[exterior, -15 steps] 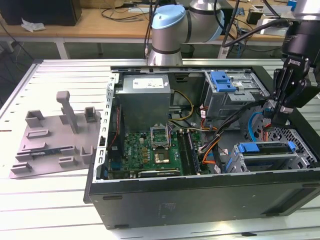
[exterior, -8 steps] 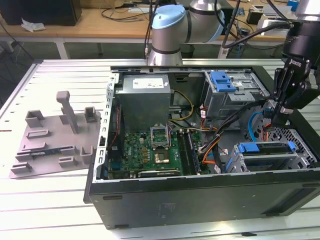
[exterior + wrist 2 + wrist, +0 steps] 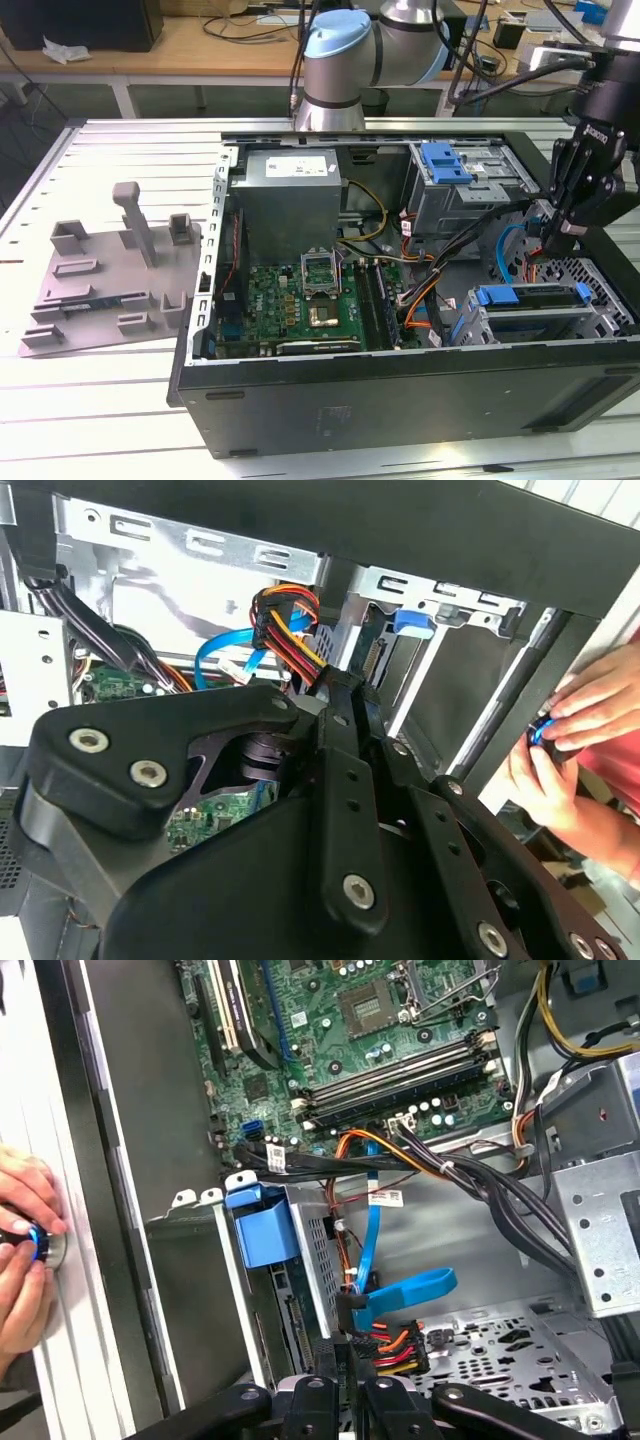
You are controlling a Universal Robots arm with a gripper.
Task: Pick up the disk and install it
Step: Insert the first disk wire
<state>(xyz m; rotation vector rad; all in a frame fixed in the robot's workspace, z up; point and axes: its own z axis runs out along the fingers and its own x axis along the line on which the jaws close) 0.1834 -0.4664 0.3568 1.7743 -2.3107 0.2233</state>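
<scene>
The disk (image 3: 532, 297) stands on edge in the lower drive cage at the near right corner of the open computer case (image 3: 400, 385), with blue carrier pieces at both its ends. In the first wrist view the disk (image 3: 288, 1310) stands edge-on in that cage under its blue carrier tab (image 3: 262, 1226). My gripper (image 3: 553, 236) hangs just beyond the cage, over the cables, with its fingers closed on the power cable. In both wrist views the fingertips (image 3: 347, 1352) (image 3: 343, 692) sit beside the orange, red and black power plug (image 3: 395, 1343) and touch no part of the disk.
A blue bracket (image 3: 445, 162) tops the upper grey drive cage. The motherboard (image 3: 300, 305) and cable bundles (image 3: 440, 1175) fill the case. A person's hands (image 3: 22, 1250) (image 3: 575, 742) rest on a small blue-lit object just outside the case wall. A grey fixture (image 3: 115, 275) lies at the exterior view's left.
</scene>
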